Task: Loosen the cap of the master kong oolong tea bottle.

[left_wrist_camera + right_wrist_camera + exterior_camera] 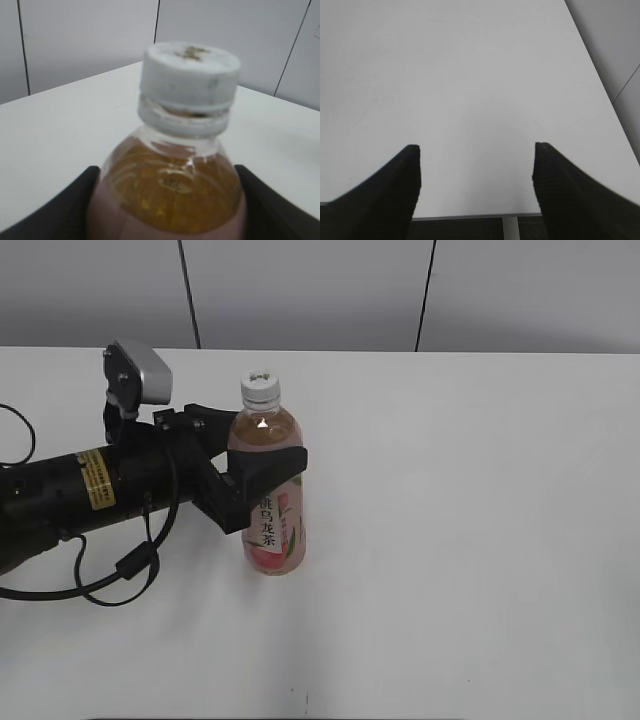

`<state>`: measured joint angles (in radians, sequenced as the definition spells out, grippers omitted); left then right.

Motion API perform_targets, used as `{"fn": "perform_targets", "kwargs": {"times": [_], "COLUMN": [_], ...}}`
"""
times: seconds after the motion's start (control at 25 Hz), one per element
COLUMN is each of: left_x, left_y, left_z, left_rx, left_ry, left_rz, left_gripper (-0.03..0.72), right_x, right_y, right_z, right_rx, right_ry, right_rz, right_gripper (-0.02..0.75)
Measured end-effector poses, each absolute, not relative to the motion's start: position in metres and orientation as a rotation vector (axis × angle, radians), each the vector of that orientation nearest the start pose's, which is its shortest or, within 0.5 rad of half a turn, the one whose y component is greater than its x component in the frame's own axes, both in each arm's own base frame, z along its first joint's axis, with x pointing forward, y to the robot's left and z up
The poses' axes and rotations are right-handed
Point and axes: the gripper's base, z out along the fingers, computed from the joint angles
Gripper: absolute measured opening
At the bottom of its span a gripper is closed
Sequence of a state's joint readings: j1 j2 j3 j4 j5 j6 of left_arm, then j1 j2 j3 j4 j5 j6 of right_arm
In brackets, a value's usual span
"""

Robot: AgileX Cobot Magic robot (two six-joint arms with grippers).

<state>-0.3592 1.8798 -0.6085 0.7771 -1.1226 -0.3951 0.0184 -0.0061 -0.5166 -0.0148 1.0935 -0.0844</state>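
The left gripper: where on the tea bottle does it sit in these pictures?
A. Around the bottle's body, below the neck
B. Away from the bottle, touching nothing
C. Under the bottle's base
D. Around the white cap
A: in the exterior view the left gripper has a finger on each side of the bottle at its upper body, while the cap stands free above; the left wrist view shows the same.
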Motion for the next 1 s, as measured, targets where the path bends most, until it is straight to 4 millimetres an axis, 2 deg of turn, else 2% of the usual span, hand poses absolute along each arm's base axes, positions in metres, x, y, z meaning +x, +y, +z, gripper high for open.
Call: {"fn": "perform_targets", "kwargs": {"times": [0.2,0.36,0.52,0.8,1.0], "left_x": [0.267,0.266,0.265,0.261,0.258], "left_y": [-0.162,-0.162,-0.163,-0.165,-0.166], "left_z": [0.142,0.142,0.142,0.141,0.141], "left_rx": [0.814,0.826,0.837,0.896,0.922], "left_ry": [1.613,1.606,1.602,1.573,1.559], "left_rz": [-0.860,-0.869,-0.871,-0.904,-0.920], "left_gripper": [0.468,0.468,0.468,0.468,0.468], "right_x": [-0.002,0.025,0.060,0.125,0.178], "right_y": [0.001,0.006,0.014,0.031,0.049], "right_z": [0.289,0.307,0.323,0.350,0.358], "right_rx": [-0.110,-0.162,-0.281,-0.461,-0.649], "right_ry": [2.027,2.058,2.114,2.069,2.147], "right_rz": [-0.022,0.011,0.061,0.179,0.227], "right_gripper": [0.531,0.531,0.531,0.531,0.531]}}
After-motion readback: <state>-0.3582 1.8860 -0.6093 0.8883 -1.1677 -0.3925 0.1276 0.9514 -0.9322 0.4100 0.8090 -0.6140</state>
